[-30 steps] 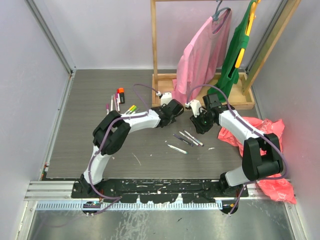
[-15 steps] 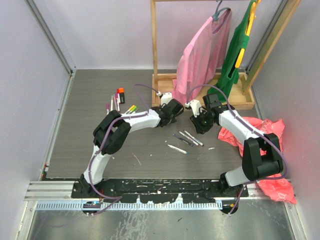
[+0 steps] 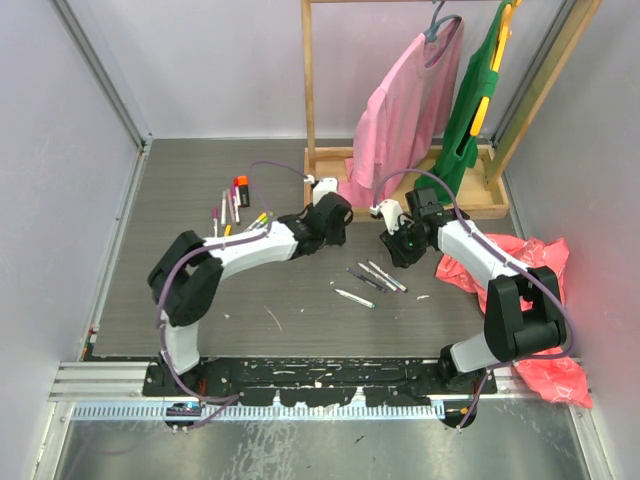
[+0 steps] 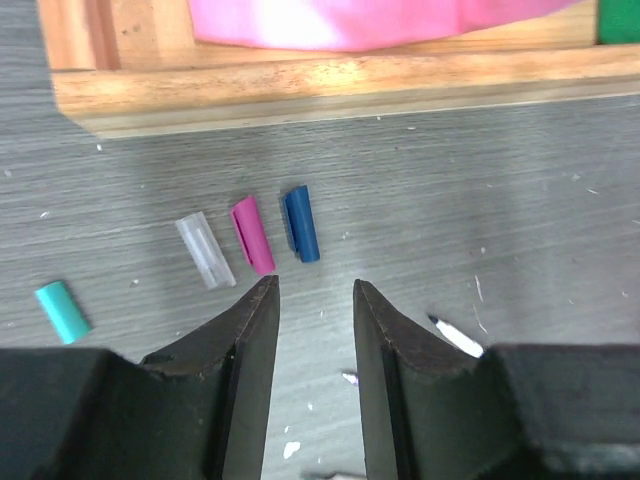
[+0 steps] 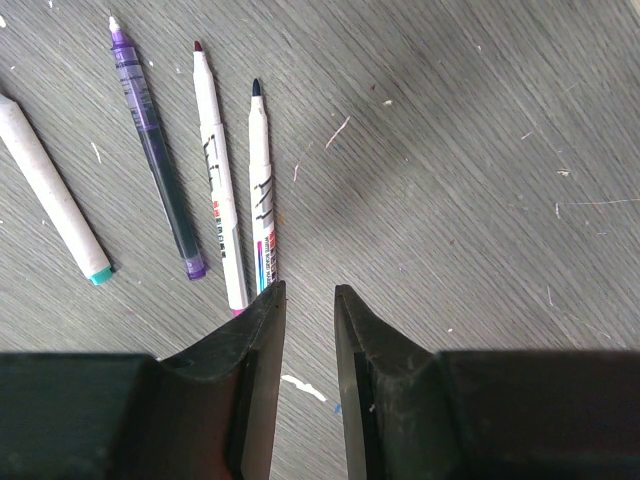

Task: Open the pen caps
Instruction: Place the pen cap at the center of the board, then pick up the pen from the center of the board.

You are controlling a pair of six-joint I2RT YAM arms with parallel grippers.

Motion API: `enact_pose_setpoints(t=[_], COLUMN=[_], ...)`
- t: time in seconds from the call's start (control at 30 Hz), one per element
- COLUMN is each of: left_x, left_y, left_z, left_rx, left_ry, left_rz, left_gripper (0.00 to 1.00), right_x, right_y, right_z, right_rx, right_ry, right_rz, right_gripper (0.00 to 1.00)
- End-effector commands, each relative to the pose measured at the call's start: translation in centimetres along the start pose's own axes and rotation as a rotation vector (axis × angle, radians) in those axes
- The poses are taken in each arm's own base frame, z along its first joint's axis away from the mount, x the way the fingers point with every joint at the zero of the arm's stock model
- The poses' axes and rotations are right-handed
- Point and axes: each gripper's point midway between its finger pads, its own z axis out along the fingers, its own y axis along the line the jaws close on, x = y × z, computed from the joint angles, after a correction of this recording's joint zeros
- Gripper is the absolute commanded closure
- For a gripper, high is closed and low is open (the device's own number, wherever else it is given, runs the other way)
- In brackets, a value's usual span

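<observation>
The wooden rack base (image 4: 300, 85) walls off the far side just beyond my left pincer (image 4: 314, 286); bare table (image 4: 520, 200) lies open to its right. Between rack and fingertips lie a teal cap (image 4: 62, 310), a clear cap (image 4: 205, 250), a pink cap (image 4: 252, 234) and a blue cap (image 4: 301, 223) (the last two nearly side by side). My left arm stretches low and long toward the rack, jaws apart and empty. My right arm bends inward beside the red cloth (image 3: 520, 265), and my right pincer (image 5: 308, 290) points down, jaws slightly apart with nothing between them. Four uncapped pens (image 5: 218, 170) lie just left of it.
</observation>
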Motion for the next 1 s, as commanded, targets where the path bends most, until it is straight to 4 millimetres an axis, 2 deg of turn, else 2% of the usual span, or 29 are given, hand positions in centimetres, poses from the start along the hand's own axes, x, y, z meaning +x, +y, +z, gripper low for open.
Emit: enact_pose_setpoints(t=[0.0, 0.13, 0.2, 0.33, 0.37, 0.5, 0.63, 0.8, 0.97], left_x=[-4.0, -4.6, -4.9, -4.4, -4.6, -4.3, -4.2, -4.6, -4.5], left_y=[-0.7, 1.4, 3.2, 7.6, 8.9, 12.1, 14.9, 17.1, 18.8], left_z=[-4.0, -6.7, -7.5, -7.7, -7.4, -6.2, -4.8, -3.5, -2.5], left_rx=[0.101, 0.106, 0.068, -0.013, -0.017, 0.024, 0.034, 0.015, -0.013], left_ry=[-0.106, -0.137, -0.157, -0.11, -0.079, 0.025, 0.095, 0.142, 0.185], left_rz=[0.109, 0.315, 0.445, 0.562, 0.554, 0.517, 0.46, 0.414, 0.387], left_gripper=[0.62, 0.54, 0.44, 0.32, 0.3, 0.25, 0.24, 0.25, 0.35], right_x=[-2.1, -2.0, -2.0, -1.9, -1.9, -1.8, -1.6, -1.5, -1.5], right_y=[-0.7, -0.6, -0.6, -0.5, -0.5, -0.5, -0.5, -0.5, -0.4], right_z=[-1.3, -1.2, -1.2, -1.1, -1.1, -0.8, -0.7, -0.5, -0.5], right_rx=[0.036, 0.032, 0.028, 0.023, 0.022, 0.017, 0.015, 0.011, 0.008], right_ry=[-0.076, -0.074, -0.073, -0.07, -0.069, -0.06, -0.053, -0.049, -0.047], right_rz=[-0.022, -0.023, -0.025, -0.023, -0.024, -0.023, -0.022, -0.022, -0.023], right_gripper=[0.68, 0.67, 0.68, 0.68, 0.68, 0.68, 0.68, 0.68, 0.68])
